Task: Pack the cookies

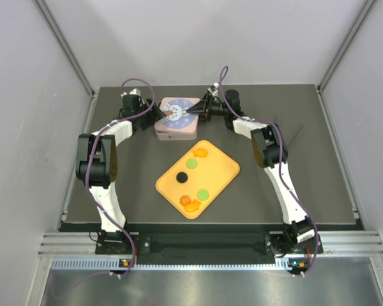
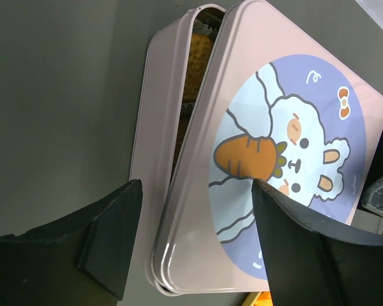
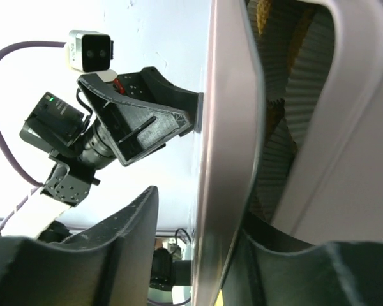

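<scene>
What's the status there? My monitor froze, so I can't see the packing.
Left gripper open over lid corner. Right gripper open, straddling lid edge. Lid askew on tin, not seated. Cookies loose on tray.

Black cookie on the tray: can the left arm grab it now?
Probably yes. The black cookie lies uncovered on the orange tray, nothing above it; the left gripper has to leave the tin first.

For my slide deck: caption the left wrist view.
Left claw straddles the edge of the bunny lid, askew on the pink tin.
</scene>
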Robot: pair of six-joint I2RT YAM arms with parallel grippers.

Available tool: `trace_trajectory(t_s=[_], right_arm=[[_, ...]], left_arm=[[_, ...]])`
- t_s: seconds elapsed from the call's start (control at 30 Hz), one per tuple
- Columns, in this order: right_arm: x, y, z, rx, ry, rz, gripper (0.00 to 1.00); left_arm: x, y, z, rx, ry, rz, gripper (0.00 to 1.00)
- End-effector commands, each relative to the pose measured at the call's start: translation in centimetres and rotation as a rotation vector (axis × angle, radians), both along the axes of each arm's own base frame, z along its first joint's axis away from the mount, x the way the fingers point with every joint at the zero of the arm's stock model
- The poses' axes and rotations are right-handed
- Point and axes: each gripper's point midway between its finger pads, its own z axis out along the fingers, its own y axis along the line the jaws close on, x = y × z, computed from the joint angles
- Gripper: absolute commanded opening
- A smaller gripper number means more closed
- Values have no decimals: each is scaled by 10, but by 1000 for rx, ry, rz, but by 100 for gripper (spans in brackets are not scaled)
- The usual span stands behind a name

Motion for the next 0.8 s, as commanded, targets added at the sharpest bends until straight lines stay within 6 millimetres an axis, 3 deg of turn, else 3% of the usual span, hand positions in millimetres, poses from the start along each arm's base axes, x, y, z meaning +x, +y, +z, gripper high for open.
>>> trace_trajectory(t_s=[0.0,0.4,0.63,0.77], right_arm=[[5,-6,19,-19,-62,-31,42],[11,-15,11,-147,-60,-65,45],[10,-13,0,-86,4,-38,28],[7,-9,1,-69,2,-1,27]], left_arm=[[3,2,10,11,-32,11,74],[3,2,8,10,-24,12,72],[3,0,7,11,-22,7,71],[3,-1,8,8,-24,-7,75]])
